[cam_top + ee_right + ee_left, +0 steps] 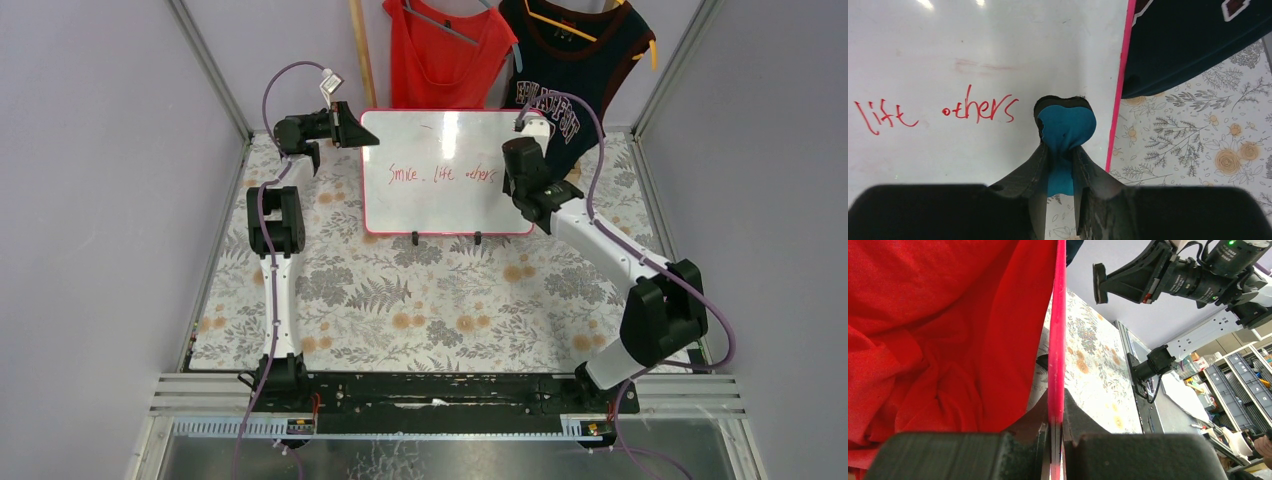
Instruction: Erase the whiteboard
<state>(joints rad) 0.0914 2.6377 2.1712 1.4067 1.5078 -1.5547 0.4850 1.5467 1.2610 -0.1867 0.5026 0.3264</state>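
The whiteboard (440, 190) stands upright on two black feet at the back of the table, with red writing across its middle. My left gripper (360, 133) is shut on the pink frame (1057, 340) at the board's upper left corner. My right gripper (512, 180) is shut on the small blue eraser (1065, 127) and holds it against the board's face near the right edge, just right of the word "others" (980, 107). Faint red smears show above that word.
A red top (445, 50) and a dark jersey (575, 70) hang behind the board. The floral tablecloth (440, 300) covers the table. Purple walls close in on both sides. The right arm shows in the left wrist view (1188, 280).
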